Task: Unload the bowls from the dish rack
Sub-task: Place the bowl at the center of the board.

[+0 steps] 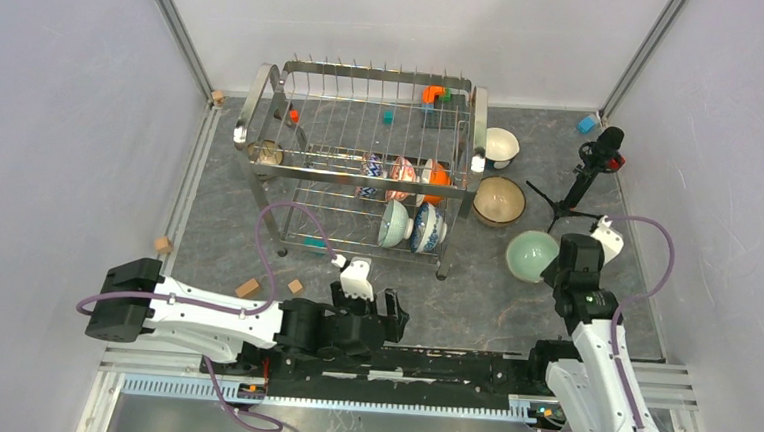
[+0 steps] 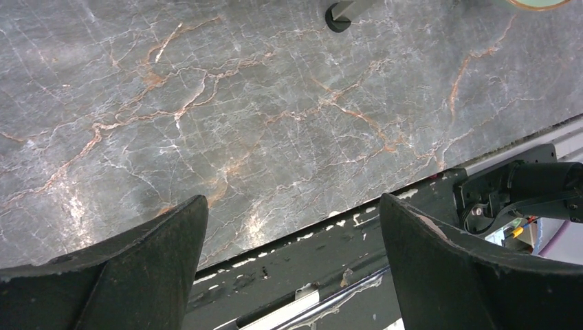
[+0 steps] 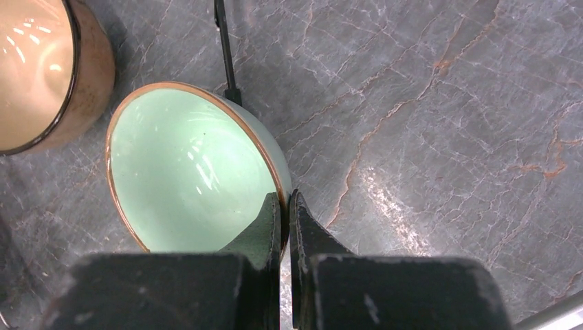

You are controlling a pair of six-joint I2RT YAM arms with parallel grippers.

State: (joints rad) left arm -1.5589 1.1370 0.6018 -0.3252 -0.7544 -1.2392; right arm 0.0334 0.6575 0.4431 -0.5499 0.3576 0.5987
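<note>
Right wrist view: right fingers [image 3: 269, 230] pressed together on the rim of the pale green bowl [image 3: 185, 165], pinching it at the bowl's 5 o'clock edge. Bowl is low over the grey marble worktop [image 3: 426, 137], with a tan bowl [image 3: 41, 69] just beside it at 10 o'clock. Cannot tell if its foot is fully down.

Top view: green bowl is outside the dish rack [image 1: 479, 117], at its 4 o'clock. A white bowl [image 1: 502, 146] sits at the rack's 2 o'clock. At least five racked bowls [image 1: 395, 224] stand on edge inside.

Left fingers [image 2: 158, 254] spread wide, empty, at the rack's 6 o'clock.

Judgement: set-down of the green bowl in hand. Next: part the right fingers, lift clear without tipping the rim, then reach for a near racked bowl.
</note>
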